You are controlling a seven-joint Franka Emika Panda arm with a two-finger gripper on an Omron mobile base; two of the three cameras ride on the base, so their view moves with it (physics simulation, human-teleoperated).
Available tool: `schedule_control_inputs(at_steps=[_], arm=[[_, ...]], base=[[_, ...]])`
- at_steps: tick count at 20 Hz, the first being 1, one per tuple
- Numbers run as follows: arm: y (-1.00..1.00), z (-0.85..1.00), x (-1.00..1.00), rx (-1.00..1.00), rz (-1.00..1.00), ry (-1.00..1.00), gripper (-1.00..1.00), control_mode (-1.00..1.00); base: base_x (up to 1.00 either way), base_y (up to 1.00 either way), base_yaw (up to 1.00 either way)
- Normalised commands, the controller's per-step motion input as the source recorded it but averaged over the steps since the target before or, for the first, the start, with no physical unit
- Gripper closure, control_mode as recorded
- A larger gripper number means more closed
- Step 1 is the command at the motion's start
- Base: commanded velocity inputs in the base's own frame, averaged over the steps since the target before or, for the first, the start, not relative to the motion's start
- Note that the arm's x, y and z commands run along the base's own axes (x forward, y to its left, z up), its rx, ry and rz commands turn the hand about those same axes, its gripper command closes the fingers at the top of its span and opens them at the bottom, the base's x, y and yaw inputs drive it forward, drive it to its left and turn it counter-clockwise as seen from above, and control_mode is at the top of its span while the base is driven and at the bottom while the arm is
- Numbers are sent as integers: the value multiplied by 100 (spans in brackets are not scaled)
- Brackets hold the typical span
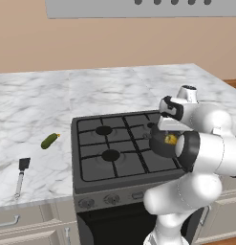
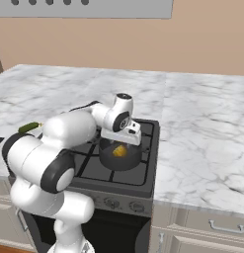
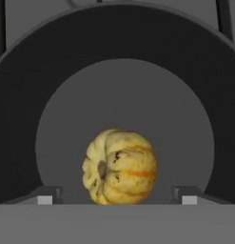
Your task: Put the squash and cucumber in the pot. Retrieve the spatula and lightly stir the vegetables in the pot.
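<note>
Lying on the counter, cucumber (image 1: 50, 140) and spatula (image 1: 21, 175) appear leftward.

No text, label, brand, number or sign can be read anywhere — the stove (image 1: 120, 152) front and its knobs along the front edge are unmarked, and the marble counter (image 1: 38, 100) and the hood (image 1: 138, 7) above carry no lettering — nothing legible on the pot (image 3: 24, 119) either.
</note>
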Motion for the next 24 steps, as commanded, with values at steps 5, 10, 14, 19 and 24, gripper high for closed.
schedule_control_inputs(at_steps=[5,10,14,19,24], arm=[[3,49,-4,-5,0,0,-100,-100],[55,10,-93,0,5,-11,-100,-100],[62,16,-100,-1,7,-16,-100,-100],[52,21,-95,-5,3,-7,-100,-100],[16,35,-59,-4,0,-14,-100,-100]], base=[[0,0,0],[0,0,0],[0,0,0],[0,0,0],[0,0,0]])
